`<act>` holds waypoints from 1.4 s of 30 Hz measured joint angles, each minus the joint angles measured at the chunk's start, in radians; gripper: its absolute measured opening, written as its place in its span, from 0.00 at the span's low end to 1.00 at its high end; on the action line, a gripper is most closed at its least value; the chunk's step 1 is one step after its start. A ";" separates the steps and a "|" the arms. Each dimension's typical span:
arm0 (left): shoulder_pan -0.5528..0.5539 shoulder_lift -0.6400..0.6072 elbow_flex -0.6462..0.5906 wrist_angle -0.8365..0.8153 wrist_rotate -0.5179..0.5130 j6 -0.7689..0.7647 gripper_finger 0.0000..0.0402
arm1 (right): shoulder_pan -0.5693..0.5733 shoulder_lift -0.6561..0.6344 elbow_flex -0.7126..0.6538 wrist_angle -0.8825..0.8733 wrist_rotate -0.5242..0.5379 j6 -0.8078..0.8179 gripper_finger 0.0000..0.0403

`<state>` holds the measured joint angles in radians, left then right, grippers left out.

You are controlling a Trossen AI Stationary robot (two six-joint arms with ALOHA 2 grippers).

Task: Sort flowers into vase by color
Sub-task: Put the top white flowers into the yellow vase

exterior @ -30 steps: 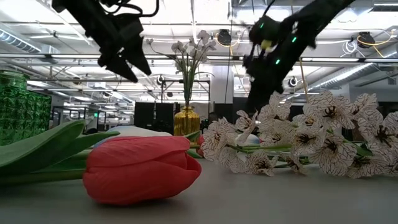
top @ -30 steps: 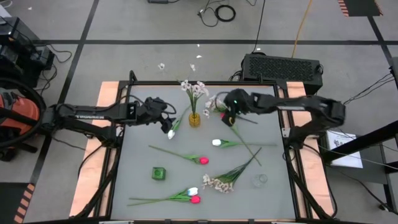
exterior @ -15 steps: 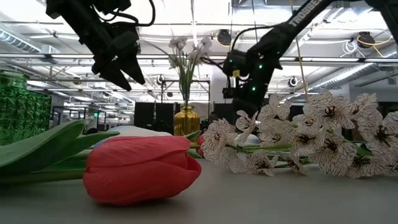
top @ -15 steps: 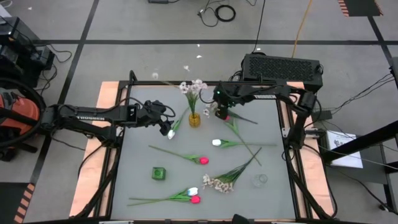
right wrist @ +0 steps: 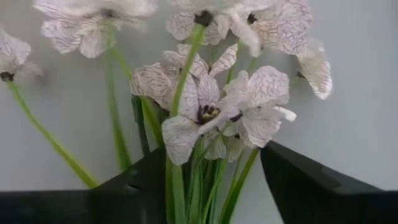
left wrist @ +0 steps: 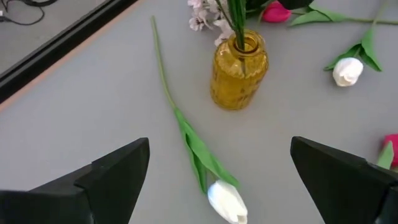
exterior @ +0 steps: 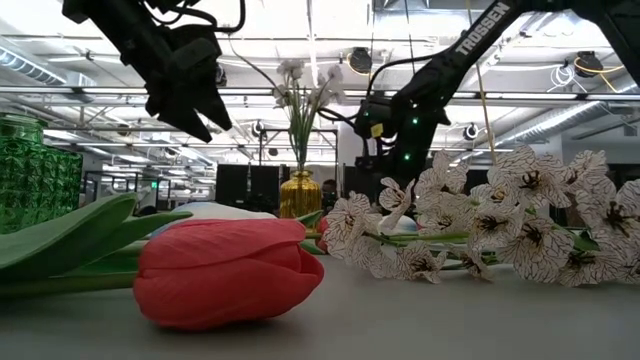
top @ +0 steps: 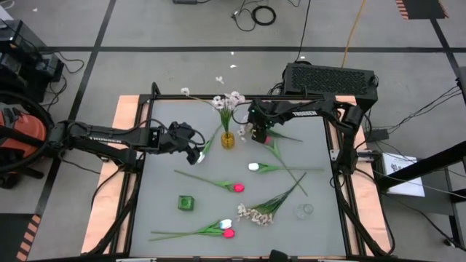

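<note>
An amber vase (top: 228, 138) near the far edge holds a spray of pale blossoms (top: 227, 102). My right gripper (top: 254, 132) is just right of the vase, half open around a second spray (top: 245, 125). A pink tulip (top: 266, 137) lies under that gripper. My left gripper (top: 195, 150) hangs open above a white tulip (left wrist: 227, 200), which lies flat with its stem running toward the vase (left wrist: 239, 68). Flat on the table lie another white tulip (top: 253, 167), a pink tulip (top: 238, 188), a third spray (top: 255, 213) and a white and pink pair (top: 227, 228). My right gripper has the spray's bundle of thin green stems (right wrist: 200, 186) between its two fingers. The fingers lie across the stems. The blossoms (right wrist: 214, 109) stand out ahead of the fingers, toward the amber vase. The spray rests on the table.
A small green vase (top: 186, 202) stands at the near left and a clear glass vase (top: 304, 211) at the near right. A black box (top: 331, 78) sits beyond the far right corner. Bare grey table (top: 164, 182) lies to the left of the flowers.
My right arm has folded back along the far edge. Its gripper has turned and gone a little toward the table's left, toward the amber vase.
</note>
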<state>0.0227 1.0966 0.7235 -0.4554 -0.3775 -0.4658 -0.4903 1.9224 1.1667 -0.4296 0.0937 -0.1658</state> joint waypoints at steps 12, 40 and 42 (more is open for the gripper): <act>0.000 -0.007 0.000 -0.027 0.002 0.001 0.98 | -0.004 -0.069 -0.006 -0.041 0.011 0.008 0.03; -0.295 -0.147 0.001 0.502 -0.050 0.199 0.98 | 0.393 -0.989 -0.141 0.334 -0.197 0.306 0.02; -0.304 -0.093 0.002 0.602 -0.043 0.254 0.98 | 0.458 -0.984 -0.181 0.451 -0.197 0.313 0.02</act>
<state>-0.2814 1.0036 0.7250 0.1469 -0.4205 -0.2120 -0.0319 0.9380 0.9855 0.0211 -0.1028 0.1470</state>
